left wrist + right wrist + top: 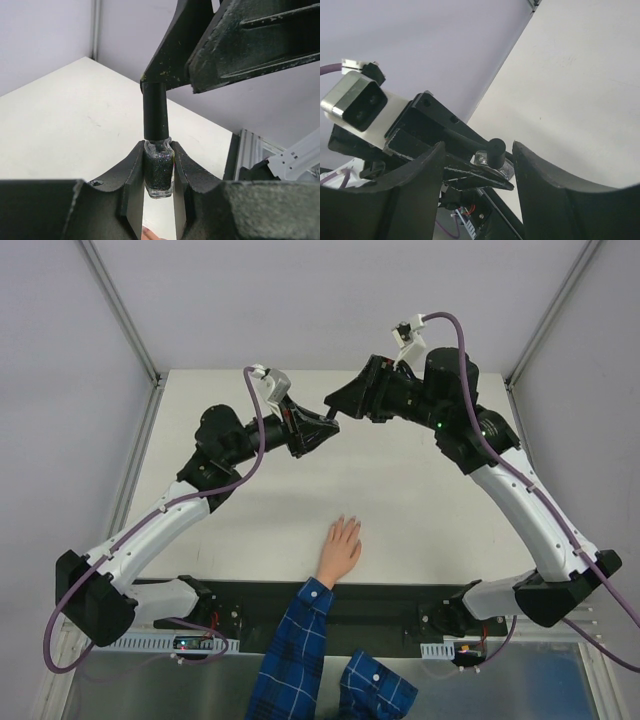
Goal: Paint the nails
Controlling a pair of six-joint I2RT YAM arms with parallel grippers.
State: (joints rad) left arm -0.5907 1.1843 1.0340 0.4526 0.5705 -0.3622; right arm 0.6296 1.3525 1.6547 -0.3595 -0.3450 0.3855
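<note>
One capped glittery bottle [159,175], in left fingers [134,180]

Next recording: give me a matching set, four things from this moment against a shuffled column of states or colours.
1. left robot hand
2. right robot hand
3. bottle cap
4. person's sleeve

A. blue plaid
B. open, fingers either side of the cap
C. shut on the polish bottle
D. black, on the bottle

Pairs: 1-C, 2-B, 3-D, 4-A
</note>
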